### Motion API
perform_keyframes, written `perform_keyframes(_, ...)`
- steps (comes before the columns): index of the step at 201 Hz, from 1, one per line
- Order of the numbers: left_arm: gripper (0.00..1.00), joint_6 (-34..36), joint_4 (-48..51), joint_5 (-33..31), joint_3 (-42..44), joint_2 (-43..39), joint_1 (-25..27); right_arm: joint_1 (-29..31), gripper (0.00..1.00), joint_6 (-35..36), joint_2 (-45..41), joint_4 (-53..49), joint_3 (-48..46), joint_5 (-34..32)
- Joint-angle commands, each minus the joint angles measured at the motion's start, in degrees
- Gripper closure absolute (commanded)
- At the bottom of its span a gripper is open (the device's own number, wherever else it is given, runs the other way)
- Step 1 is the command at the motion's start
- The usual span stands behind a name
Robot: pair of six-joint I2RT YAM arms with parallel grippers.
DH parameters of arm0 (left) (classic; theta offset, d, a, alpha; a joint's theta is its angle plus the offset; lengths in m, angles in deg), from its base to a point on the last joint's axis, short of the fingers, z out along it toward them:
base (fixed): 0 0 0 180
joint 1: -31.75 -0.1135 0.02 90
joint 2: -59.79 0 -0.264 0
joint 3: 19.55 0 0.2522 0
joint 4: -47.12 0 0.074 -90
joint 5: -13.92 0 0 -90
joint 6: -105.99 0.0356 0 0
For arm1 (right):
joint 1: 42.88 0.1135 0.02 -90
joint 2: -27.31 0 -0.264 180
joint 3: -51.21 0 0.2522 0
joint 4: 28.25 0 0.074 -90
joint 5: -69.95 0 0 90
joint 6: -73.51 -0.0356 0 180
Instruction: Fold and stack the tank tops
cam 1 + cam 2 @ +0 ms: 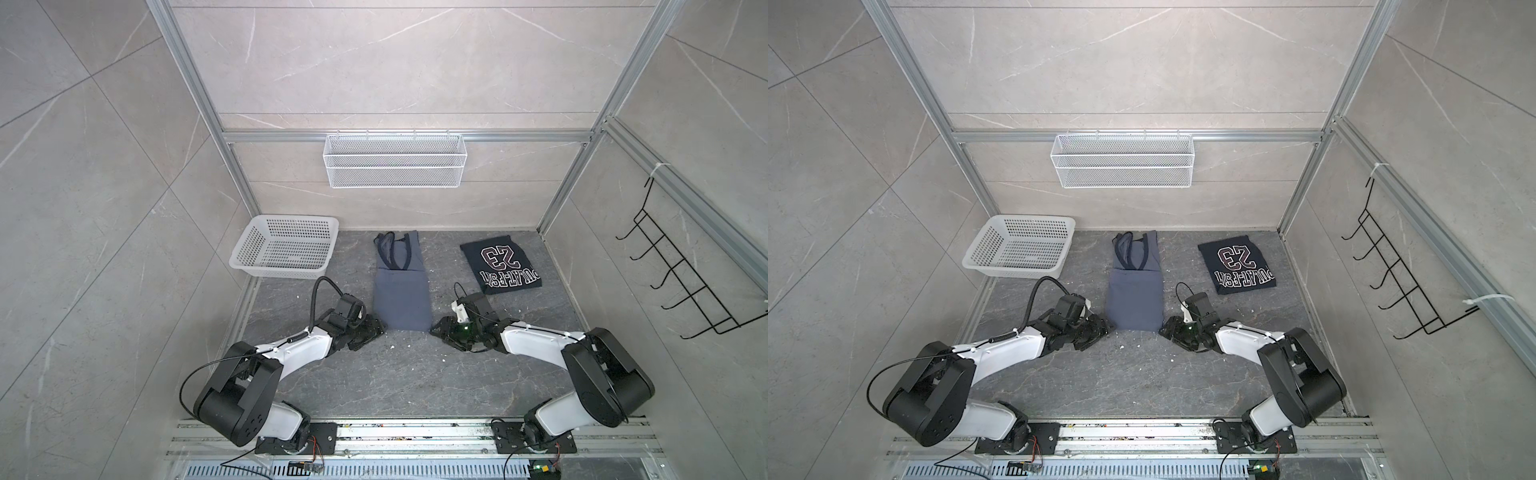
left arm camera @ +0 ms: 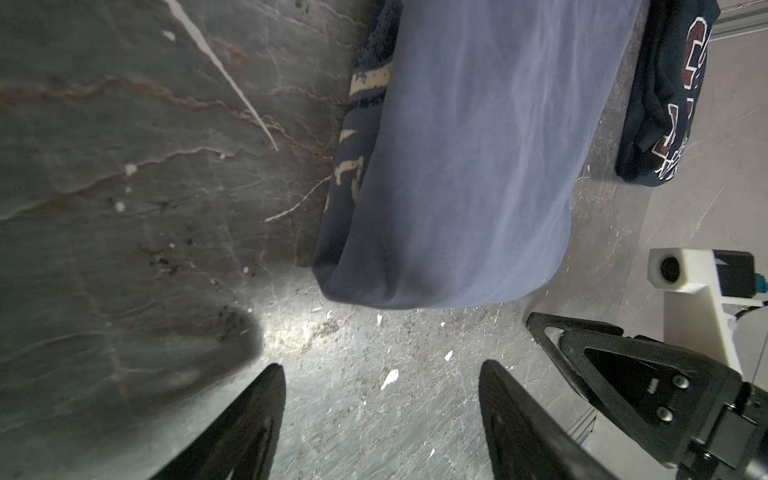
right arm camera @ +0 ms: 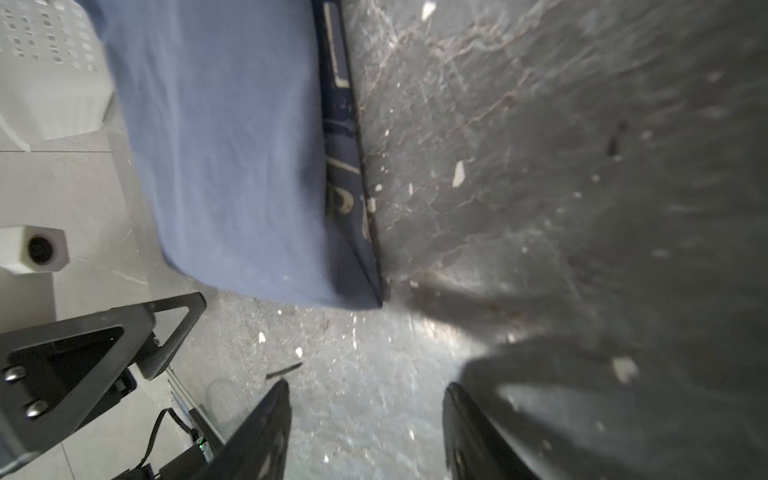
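Where the arms reach: two robot arms come in from the near edge of the dark, stone-patterned bench (image 1: 395, 374), one on each side of its middle, both low over the surface.
Left gripper: one, the left gripper (image 2: 382, 370) has its jaws spread apart with only bare bench between them. It points at the near left corner of the folded blue-grey top and stops just short of the cloth.
Right gripper: one, the right gripper (image 3: 368, 384) also has its jaws parted and holds nothing. It sits just short of the same top's near right corner.
Tank tops: two, both lying flat and well apart from each other.
Blue-grey tank top: the blue-grey tank top (image 1: 402, 307) lies in the middle of the bench as a long, narrow strip. Its near half is doubled over and its dark-edged straps point to the back edge.
Navy tank top: the navy tank top (image 1: 500, 262) is folded into a rough square near the back right corner, with its "23" print facing up.
Baskets: two. One white plastic basket (image 1: 249, 249) stands in the back left corner, and one white wire basket (image 1: 392, 166) hangs on the back wall.
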Motion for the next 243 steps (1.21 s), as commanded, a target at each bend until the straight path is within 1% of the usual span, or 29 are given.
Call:
perform_keyframes(1,0.28,-0.4,-3.1,-0.5,-1.2,2.7,0.2,0.4,0.41,-1.0,2.6,3.3,1.2,-1.3)
perform_keyframes(19,0.3,-0.4,-4.0,-1.3,-1.6,4.9,0.1,0.8,0.43,-0.9,4.4,4.3,1.6,-1.7)
perform_keyframes(55,0.41,-0.4,-6.1,-1.8,-2.3,9.1,0.2,1.7,0.47,-0.9,8.7,6.1,2.8,-2.1)
perform_keyframes(66,0.44,-0.4,-6.7,-1.9,-2.4,10.1,0.1,1.9,0.5,-1.1,9.9,6.5,3.3,-2.1)
perform_keyframes(81,0.51,-0.3,-7.2,-2.0,-2.6,11.1,0.1,2.2,0.55,-1.3,10.6,7.1,3.6,-2.1)
perform_keyframes(90,0.55,-0.4,-7.5,-2.0,-2.7,11.4,0.1,2.3,0.59,-1.3,10.6,7.2,3.6,-2.3)
perform_keyframes(108,0.64,-0.2,-7.4,-1.8,-2.9,11.6,0.1,2.4,0.73,-1.2,9.4,6.7,3.5,-3.3)
perform_keyframes(131,0.8,0.6,-5.6,-2.8,-3.0,10.2,0.8,2.5,0.89,-0.3,8.3,4.6,4.2,-4.1)
perform_keyframes(148,0.9,1.5,-3.8,-4.0,-3.2,9.0,1.3,2.7,0.95,0.2,7.0,3.4,4.2,-4.8)
perform_keyframes(160,0.94,1.5,-3.6,-4.3,-2.6,8.2,1.3,2.8,1.0,0.4,5.9,2.6,3.9,-5.3)
perform_keyframes(181,1.0,1.5,-3.4,-5.1,-1.8,6.5,1.8,3.1,1.0,0.4,3.8,1.8,3.1,-5.8)
perform_keyframes(214,1.0,1.2,0.9,-7.5,-2.0,2.1,5.0,4.0,1.0,-0.3,-1.0,-0.3,1.1,-6.5)
perform_keyframes(243,1.0,-2.3,6.8,-10.8,-1.3,-4.7,8.8,5.5,1.0,-1.1,-8.1,-5.1,-0.7,-8.4)
